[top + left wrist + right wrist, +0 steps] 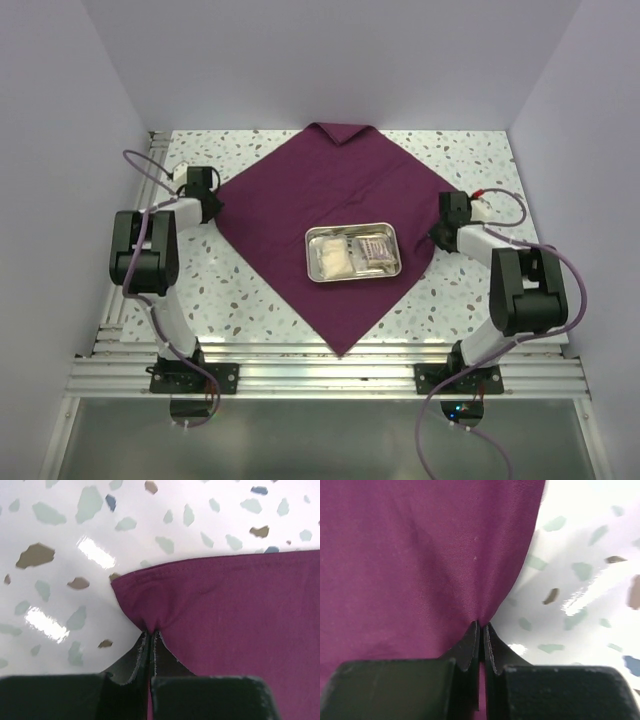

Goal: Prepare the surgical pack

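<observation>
Currently: surgical pack (300, 200) lies diamond-wise on counter (230, 290), tray (352, 229) at centre; left pincer (151, 632) pinches left corner, right pincer (481, 624) pinches right corner; risk: thin grips slipping, uneven lift tipping tray

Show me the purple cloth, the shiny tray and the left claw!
cloth (290, 190): top view, bare part left of the tray.
tray (309, 255): top view, its left rim.
left gripper (151, 634): left wrist view, between fingertips pinching the cloth's corner.
</observation>
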You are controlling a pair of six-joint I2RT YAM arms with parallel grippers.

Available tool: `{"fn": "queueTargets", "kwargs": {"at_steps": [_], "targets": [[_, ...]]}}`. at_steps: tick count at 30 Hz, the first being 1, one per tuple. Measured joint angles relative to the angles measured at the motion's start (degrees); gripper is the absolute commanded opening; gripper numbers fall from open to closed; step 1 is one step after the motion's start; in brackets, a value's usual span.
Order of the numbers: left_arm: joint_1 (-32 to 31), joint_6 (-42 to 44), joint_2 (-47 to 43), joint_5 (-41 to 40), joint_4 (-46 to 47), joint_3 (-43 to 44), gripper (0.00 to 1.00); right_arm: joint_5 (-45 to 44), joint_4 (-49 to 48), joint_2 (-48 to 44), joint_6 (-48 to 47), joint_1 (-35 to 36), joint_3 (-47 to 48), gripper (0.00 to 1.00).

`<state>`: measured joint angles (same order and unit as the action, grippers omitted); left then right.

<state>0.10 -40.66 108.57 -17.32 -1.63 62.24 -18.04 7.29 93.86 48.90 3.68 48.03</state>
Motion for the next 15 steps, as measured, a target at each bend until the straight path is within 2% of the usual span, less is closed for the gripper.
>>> {"fn": "queueTargets", "kwargs": {"at_steps": [2,4,6,7,8,12,13,14,15], "targets": [[0.2,0.2,1.8,0.0,-0.9,2.6,0.0,-1.1,1.1,-1.3,-0.6,-0.2,-0.2,0.01],[0.4,0.4,3.2,0.0,-1.4,4.6,0.0,-2.2,2.2,-3.0,-1.3,-0.2,-0.5,0.08],[0.4,0.8,3.8,0.0,-1.7,5.6,0.0,-3.2,3.3,-4.3,-1.9,-0.2,-0.7,0.11],[0.5,0.8,3.9,0.1,-1.9,5.8,0.0,-3.8,3.8,-4.6,-2.1,-0.1,-0.7,0.16],[0.5,0.8,3.9,0.0,-2.0,5.8,0.0,-4.5,4.4,-4.6,-2.2,-0.1,-0.6,0.29],[0.5,1.0,3.1,-1.0,-2.1,4.8,0.24,-7.8,8.1,-4.6,-2.9,-0.3,-0.3,0.31],[0.5,1.0,2.4,-1.6,-2.1,4.0,0.3,-8.3,8.7,-4.6,-3.1,-0.3,-0.2,0.35],[0.6,1.2,1.6,-2.2,-2.3,3.0,0.57,-8.5,8.9,-4.6,-3.4,-0.3,-0.2,0.38],[0.7,1.7,0.7,-2.8,-2.6,2.0,0.78,-8.5,8.9,-4.6,-3.8,-0.3,-0.1,0.5]]}}
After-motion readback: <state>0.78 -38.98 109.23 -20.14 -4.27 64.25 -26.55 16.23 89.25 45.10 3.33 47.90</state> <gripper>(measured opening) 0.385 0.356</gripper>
